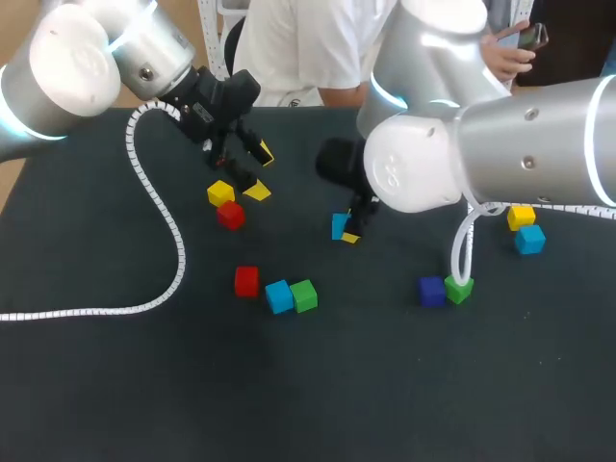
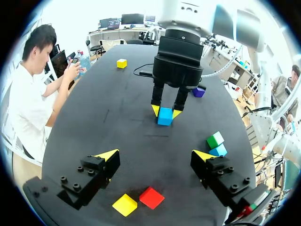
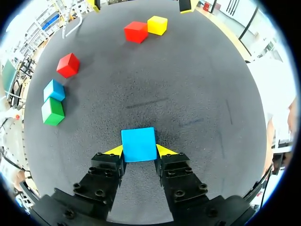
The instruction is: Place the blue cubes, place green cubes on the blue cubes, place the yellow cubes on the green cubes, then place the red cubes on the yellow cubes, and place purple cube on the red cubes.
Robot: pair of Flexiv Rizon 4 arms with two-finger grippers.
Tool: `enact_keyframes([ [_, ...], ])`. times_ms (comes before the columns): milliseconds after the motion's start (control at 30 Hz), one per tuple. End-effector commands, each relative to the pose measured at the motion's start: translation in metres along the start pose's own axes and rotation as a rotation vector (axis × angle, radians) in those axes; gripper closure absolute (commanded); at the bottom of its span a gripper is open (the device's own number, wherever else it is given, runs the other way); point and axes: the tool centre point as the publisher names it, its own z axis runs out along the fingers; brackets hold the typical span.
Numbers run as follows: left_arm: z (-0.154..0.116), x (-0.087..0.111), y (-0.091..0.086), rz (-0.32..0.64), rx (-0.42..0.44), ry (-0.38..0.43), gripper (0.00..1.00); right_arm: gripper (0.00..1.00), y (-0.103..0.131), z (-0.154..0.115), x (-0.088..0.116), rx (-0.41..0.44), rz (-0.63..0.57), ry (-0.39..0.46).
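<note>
Blue comes first, and my right claw (image 3: 139, 150) is closed on a blue cube (image 3: 138, 141), with one yellow tip pressed to each side, near the middle of the desk (image 1: 385, 404). I cannot tell whether the cube rests on the desk or hangs just clear of it. Nothing is stacked yet, so I judge this to be the first step, laying the blue base. The next move calls for setting this cube flat on open desk, with room beside it for the other blues, and releasing it squarely so a green can sit on top.

Counting outward from the held cube, there are three blues:
- the held one
- a second blue (image 1: 279, 296), nearer me on my left
- a third blue (image 1: 529, 239), well off to my right

There are two greens: one green (image 1: 304, 295) touches the second blue, and the other green (image 1: 459, 289) sits against the single purple cube (image 1: 431, 291). There are two reds: one red (image 1: 246, 281) lies just beside the second blue, and another red (image 1: 230, 215) is next to a yellow (image 1: 220, 192). The second yellow (image 1: 521, 218) sits by the third blue.

My left claw (image 2: 155, 154) is spread wide and holds nothing. It stands over that red-and-yellow pair, to the left of the held cube.
</note>
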Motion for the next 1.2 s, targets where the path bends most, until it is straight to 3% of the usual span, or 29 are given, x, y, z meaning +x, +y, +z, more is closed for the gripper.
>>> enact_keyframes([
  [33, 0.000, 0.000, 0.003, 0.002, 0.007, 0.002, 0.00, 0.84, 0.001, 0.003, 0.000, 0.002, 0.004, 0.003],
  [100, 0.000, 0.000, 0.003, 0.002, 0.007, 0.002, 0.00, 0.56, 0.003, 0.003, 0.000, -0.001, 0.007, 0.002],
  [133, 0.000, 0.000, 0.003, 0.002, 0.007, 0.002, 0.00, 0.32, 0.005, 0.003, 0.000, -0.003, 0.003, 0.002],
  [167, 0.000, 0.000, 0.003, 0.002, 0.007, 0.002, 0.00, 0.00, 0.005, 0.003, 0.000, -0.005, 0.002, 0.002],
  [600, 0.000, 0.000, 0.003, 0.002, 0.007, 0.002, 0.00, 0.00, -0.005, -0.014, 0.000, 0.023, -0.053, -0.040],
  [1200, 0.000, 0.000, 0.003, 0.002, 0.007, 0.002, 0.00, 0.00, -0.018, -0.016, -0.017, 0.008, -0.175, -0.037],
])
